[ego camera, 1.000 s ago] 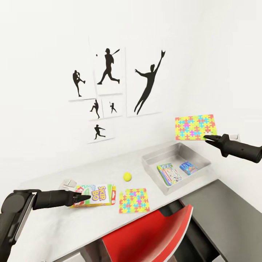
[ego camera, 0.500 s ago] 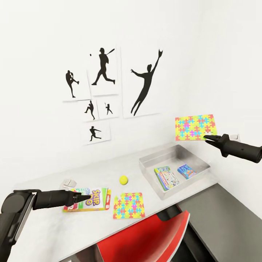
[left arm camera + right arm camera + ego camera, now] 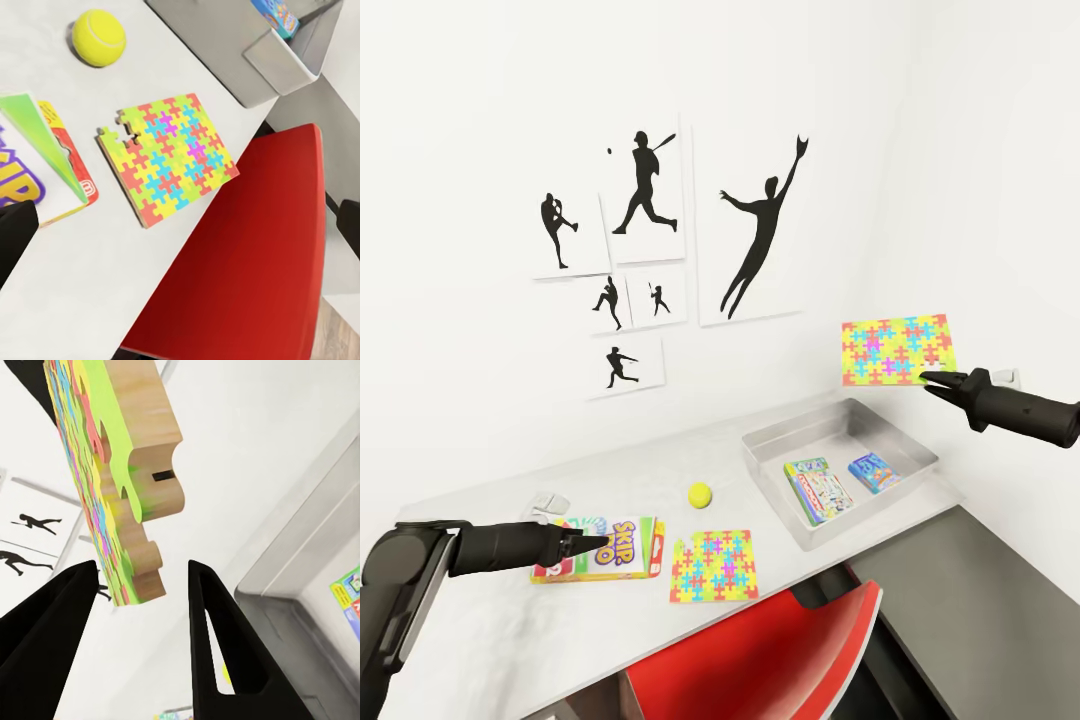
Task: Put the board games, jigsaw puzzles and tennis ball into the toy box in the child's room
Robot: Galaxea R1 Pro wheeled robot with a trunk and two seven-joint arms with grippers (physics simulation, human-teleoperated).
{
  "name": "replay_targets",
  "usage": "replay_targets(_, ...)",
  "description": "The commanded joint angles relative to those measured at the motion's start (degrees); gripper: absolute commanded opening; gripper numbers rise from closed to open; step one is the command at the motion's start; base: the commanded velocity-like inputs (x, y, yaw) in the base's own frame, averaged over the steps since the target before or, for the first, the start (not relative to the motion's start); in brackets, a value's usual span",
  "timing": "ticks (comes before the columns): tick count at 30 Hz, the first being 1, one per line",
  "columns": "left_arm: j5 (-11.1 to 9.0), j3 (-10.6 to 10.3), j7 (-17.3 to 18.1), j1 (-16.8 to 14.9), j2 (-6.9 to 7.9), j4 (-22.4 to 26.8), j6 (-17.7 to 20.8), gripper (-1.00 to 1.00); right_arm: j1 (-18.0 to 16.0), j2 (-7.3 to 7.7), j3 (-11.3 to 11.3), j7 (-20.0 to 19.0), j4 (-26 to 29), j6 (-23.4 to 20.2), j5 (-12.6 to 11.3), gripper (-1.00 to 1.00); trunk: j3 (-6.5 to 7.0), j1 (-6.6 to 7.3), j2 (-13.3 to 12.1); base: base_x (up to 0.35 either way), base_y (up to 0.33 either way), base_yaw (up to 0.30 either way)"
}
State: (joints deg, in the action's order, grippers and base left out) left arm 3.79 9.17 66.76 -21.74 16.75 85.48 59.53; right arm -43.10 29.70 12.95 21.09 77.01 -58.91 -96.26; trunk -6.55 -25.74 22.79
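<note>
Inside toy box (image 3: 916,480) – 2 board games (image 3: 818,490), right end effector (image 3: 142,585) holding raised puzzle (image 3: 897,349), left can't tell.

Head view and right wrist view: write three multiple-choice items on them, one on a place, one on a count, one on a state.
1. Where is the tennis ball?
A. In the toy box
B. On the table, between the Skip-Bo box and the toy box
C. On the red chair

2. How many board games lie in the toy box?
A. None
B. Four
C. Two

3. How do the right gripper's fingers stand?
A. Apart
B. Pressed together
C. Clamped on the tennis ball

Key: 1 B, the tennis ball rests on the table between the Skip-Bo box and the toy box. 2 C, two board games lie inside. 3 A, the right gripper shows a gap between its fingers, below the raised jigsaw puzzle.
</note>
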Motion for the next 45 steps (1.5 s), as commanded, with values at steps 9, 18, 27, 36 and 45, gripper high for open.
replay_targets(9,0.3,1.4,0.6,-0.1,0.04,0.0,0.5,1.00,-0.2,0.55,-0.2,0.8,-0.5,-0.3,-0.9,-1.00,-0.13,-0.04,0.1,0.000,0.000,0.000)
replay_targets(18,0.3,1.6,0.6,-0.1,0.22,0.0,0.5,1.00,-9.5,-0.72,-7.5,11.4,-8.7,-1.1,-1.2,-1.00,-0.13,-0.04,0.1,0.000,0.000,0.000)
replay_targets(27,0.3,1.6,0.6,-0.1,0.22,0.0,0.5,1.00,-22.2,-3.59,-19.8,12.9,-20.6,-1.1,-1.5,-1.00,-0.13,-0.04,0.1,0.000,0.000,0.000)
replay_targets(36,0.3,1.3,0.5,-0.1,-0.04,0.0,0.5,1.00,-22.8,-4.08,-20.7,13.0,-21.0,-1.1,-1.6,-1.00,-0.13,-0.04,0.1,0.000,0.000,0.000)
replay_targets(45,0.4,1.2,0.5,-0.1,-0.11,0.0,0.5,1.00,-23.0,-4.39,-21.2,12.9,-21.5,-1.1,-1.6,-1.00,-0.13,-0.04,0.1,0.000,0.000,0.000)
